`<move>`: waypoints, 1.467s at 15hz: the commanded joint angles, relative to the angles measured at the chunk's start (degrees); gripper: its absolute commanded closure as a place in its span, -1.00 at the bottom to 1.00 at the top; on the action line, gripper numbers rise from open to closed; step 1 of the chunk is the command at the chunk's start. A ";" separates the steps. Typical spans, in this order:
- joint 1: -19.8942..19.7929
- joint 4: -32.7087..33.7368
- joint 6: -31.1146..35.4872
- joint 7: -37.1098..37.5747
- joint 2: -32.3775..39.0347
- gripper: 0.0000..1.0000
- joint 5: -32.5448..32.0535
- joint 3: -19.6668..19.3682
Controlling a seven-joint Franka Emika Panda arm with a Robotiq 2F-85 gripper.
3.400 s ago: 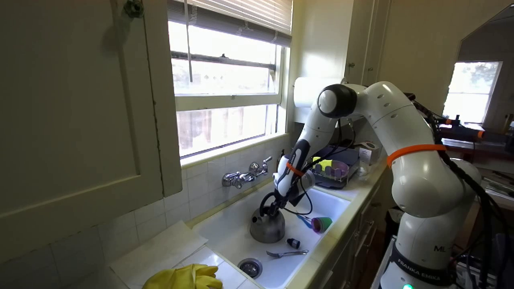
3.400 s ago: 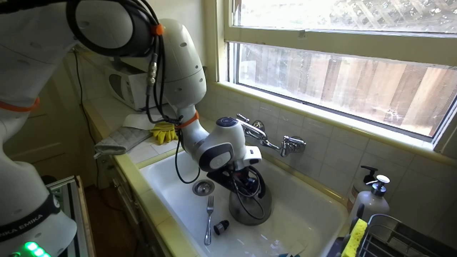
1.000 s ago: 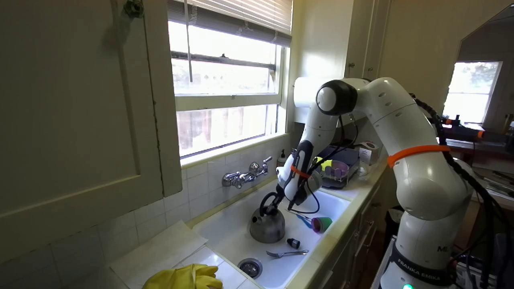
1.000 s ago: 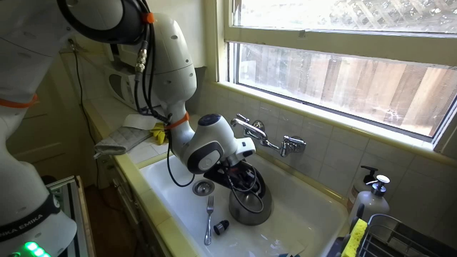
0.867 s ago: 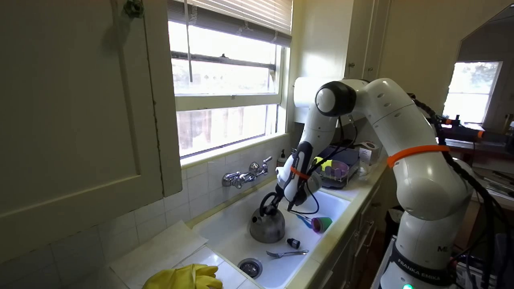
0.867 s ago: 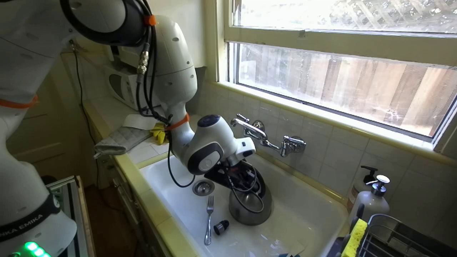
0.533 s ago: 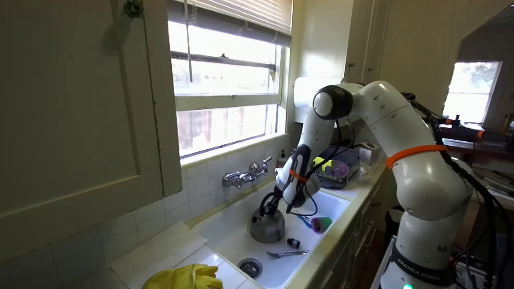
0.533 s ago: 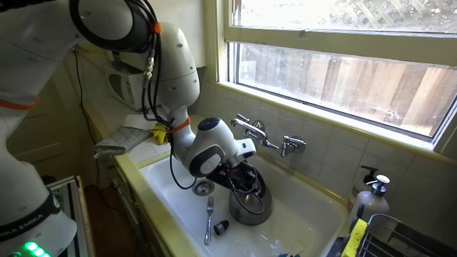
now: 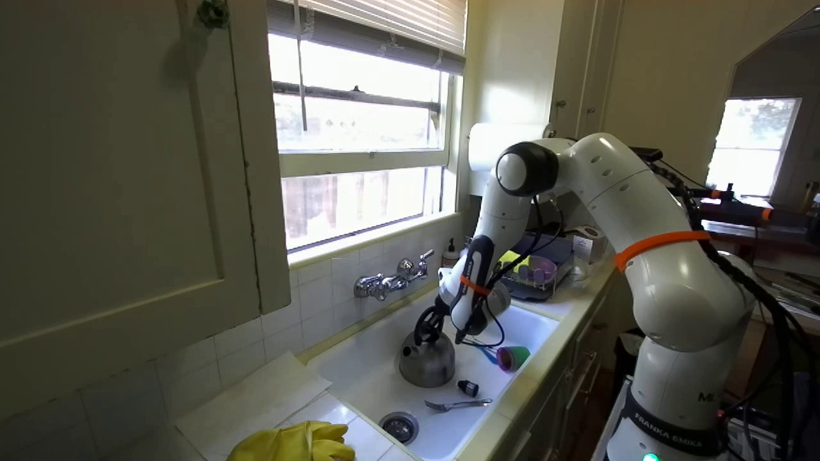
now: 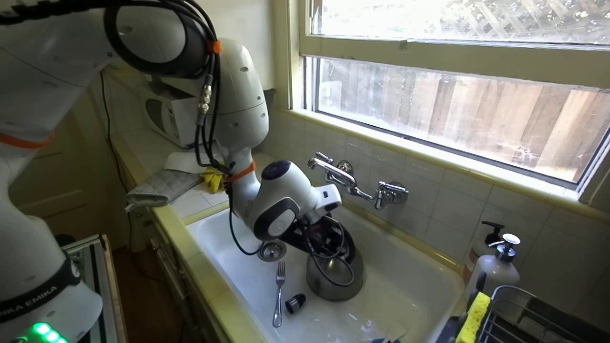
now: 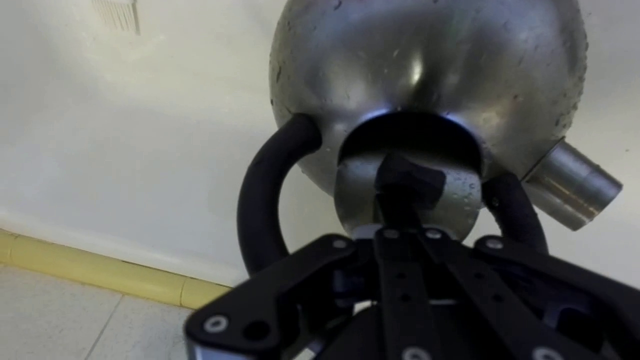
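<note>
In the wrist view we see the jaws pressed together, their dark ends lying across the middle of the lid of the kettle; we cannot tell whether they pinch any part of it. The lid is a steel disc beaded with water, tilted at the kettle's round mouth, which shows black just beside it. To either side of the jaws run the two legs of the handle, smooth, black and arched; we cannot make out whether the jaws touch them.

In both exterior views we find the kettle upright on the floor of the sink, which is glossy white. The body is squat and rounded, of dull brushed steel speckled with drops, and the spout is a short, straight-sided tube. Near the kettle a stubby dark bottle lies on its side, and beyond that from the kettle we see a slim metal fork, tines toward the drain. A cup, green with a pinkish rim, lies tipped on the kettle's side away from the drain. On the kettle's side away from the fork, a shiny chrome tap juts from square glazed tiles. Past the drain from the kettle, yellow rubber gloves lie crumpled on the tiled tabletop.
</note>
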 commanded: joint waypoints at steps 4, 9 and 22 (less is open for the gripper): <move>0.56 -0.89 6.47 1.32 0.99 0.62 -0.10 -0.20; -0.43 -2.69 5.70 3.87 0.21 -0.12 -0.09 1.09; -3.77 -7.39 4.31 9.06 -2.37 -1.00 -0.31 3.63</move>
